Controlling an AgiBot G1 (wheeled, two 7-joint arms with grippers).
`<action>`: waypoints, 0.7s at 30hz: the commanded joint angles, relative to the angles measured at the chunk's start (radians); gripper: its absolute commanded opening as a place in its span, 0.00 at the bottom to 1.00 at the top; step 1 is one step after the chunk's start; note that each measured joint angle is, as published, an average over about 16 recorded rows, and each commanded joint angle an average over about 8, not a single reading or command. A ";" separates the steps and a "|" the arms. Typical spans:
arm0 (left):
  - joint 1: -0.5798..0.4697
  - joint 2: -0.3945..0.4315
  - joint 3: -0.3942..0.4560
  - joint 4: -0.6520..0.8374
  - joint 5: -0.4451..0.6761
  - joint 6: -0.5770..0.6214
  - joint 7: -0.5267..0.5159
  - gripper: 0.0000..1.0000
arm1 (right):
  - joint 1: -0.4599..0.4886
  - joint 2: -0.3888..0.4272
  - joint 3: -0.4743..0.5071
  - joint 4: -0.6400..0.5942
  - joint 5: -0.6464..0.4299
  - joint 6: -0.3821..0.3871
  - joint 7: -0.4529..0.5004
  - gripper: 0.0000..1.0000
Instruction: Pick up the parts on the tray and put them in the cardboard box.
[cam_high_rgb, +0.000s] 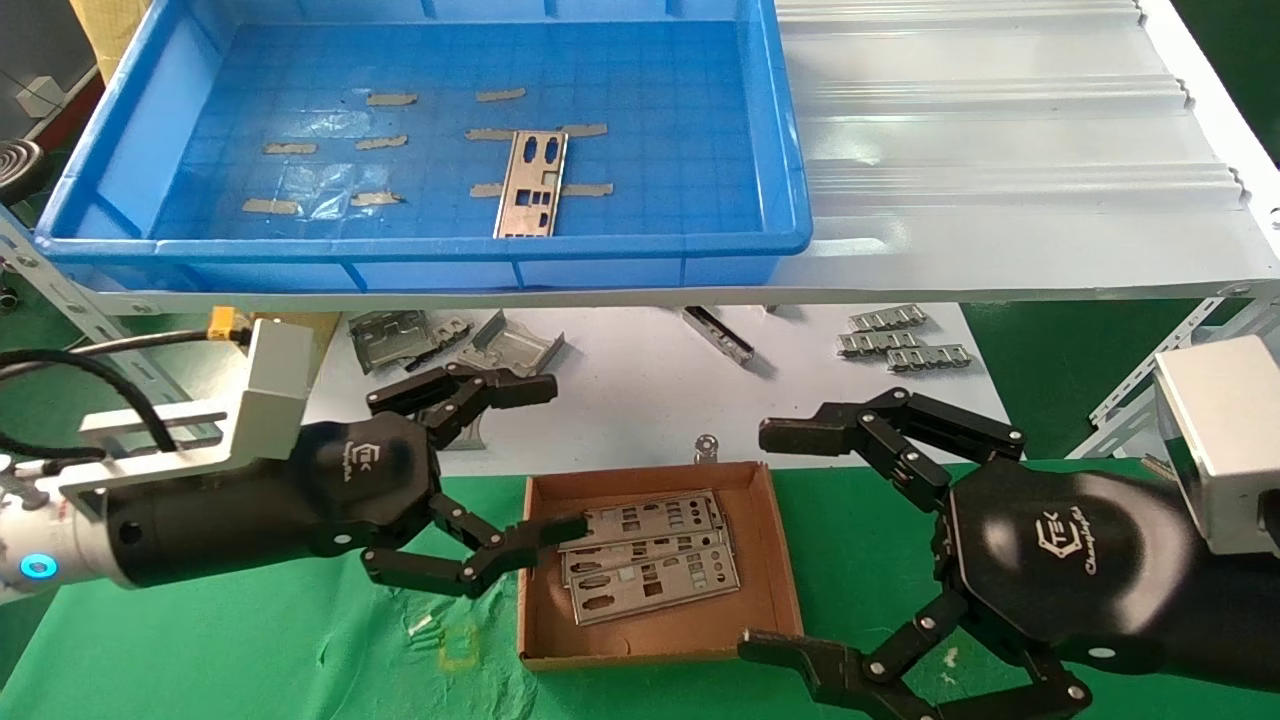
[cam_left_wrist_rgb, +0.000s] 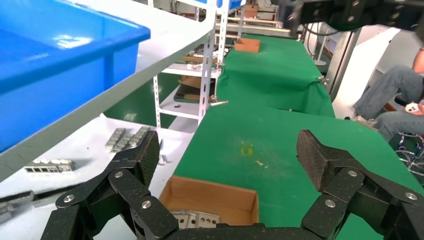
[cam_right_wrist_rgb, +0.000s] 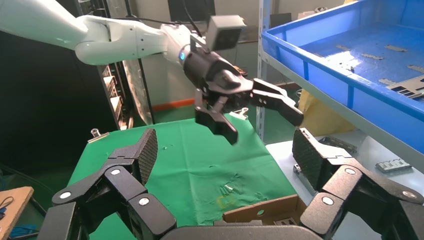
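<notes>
The blue tray (cam_high_rgb: 300, 70) sits on a raised shelf with one silver part (cam_high_rgb: 530, 185) lying on its floor. Below it, the cardboard box (cam_high_rgb: 660, 625) on the green cloth holds three stacked parts (cam_high_rgb: 650, 560). My left gripper (cam_high_rgb: 552, 458) is open at the box's left side, its lower fingertip over the top plate, nothing held. My right gripper (cam_high_rgb: 770, 543) is open just right of the box and holds nothing. The left wrist view shows open fingers (cam_left_wrist_rgb: 147, 150) above the box (cam_left_wrist_rgb: 215, 195). The right wrist view shows the box edge (cam_right_wrist_rgb: 260, 212) and the tray (cam_right_wrist_rgb: 325, 65).
Bent grey brackets (cam_high_rgb: 450, 340) and ridged strips (cam_high_rgb: 905, 345) lie on the white surface under the shelf, with a small metal piece (cam_high_rgb: 707, 445) behind the box. The shelf's front edge (cam_high_rgb: 900, 290) is beyond both grippers. A seated person (cam_left_wrist_rgb: 395, 95) is off to the side.
</notes>
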 joint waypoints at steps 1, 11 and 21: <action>0.014 -0.021 -0.015 -0.037 -0.008 0.000 -0.020 1.00 | 0.000 0.000 0.000 0.000 0.000 0.000 0.000 1.00; 0.086 -0.125 -0.090 -0.221 -0.047 -0.002 -0.122 1.00 | 0.000 0.000 0.000 0.000 0.000 0.000 0.000 1.00; 0.157 -0.229 -0.165 -0.404 -0.086 -0.004 -0.222 1.00 | 0.000 0.000 0.000 0.000 0.000 0.000 0.000 1.00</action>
